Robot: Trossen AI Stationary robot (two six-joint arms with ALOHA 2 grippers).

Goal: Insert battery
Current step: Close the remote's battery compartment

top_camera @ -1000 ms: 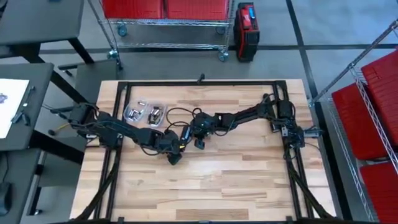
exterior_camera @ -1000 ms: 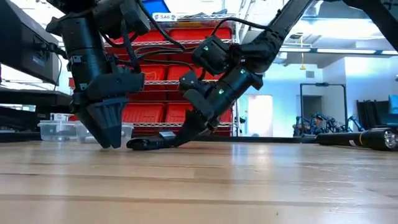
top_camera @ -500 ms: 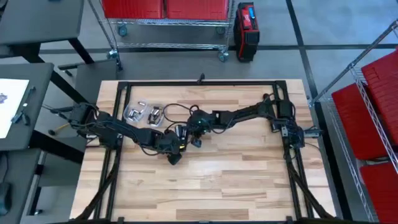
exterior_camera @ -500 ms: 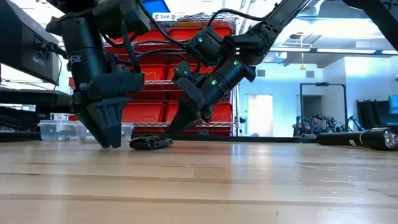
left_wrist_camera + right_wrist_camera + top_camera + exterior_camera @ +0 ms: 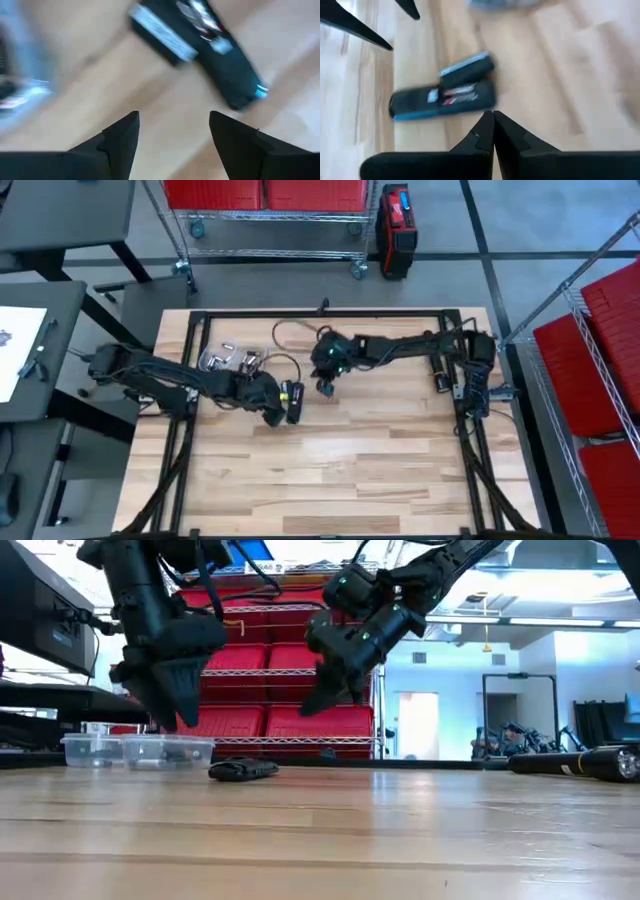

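Black remote point(image 5: 293, 401) lies freed on the table; both arms have lifted above it, left gripper point(image 5: 172, 131) spread, right gripper point(image 5: 493, 131) pinched empty—insertion step seemingly finished.

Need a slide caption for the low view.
Both grippers raised above the black device lying on the table.

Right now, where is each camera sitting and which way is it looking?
High view: above the table, looking straight down; both arms show, left pincer, right pincer.
Low view: at tabletop height, looking level across; both arms hang above the black device.
Left wrist view: on the left arm, past its open fingers at the device.
Right wrist view: on the right arm, past its shut fingers.
All four views share the device.
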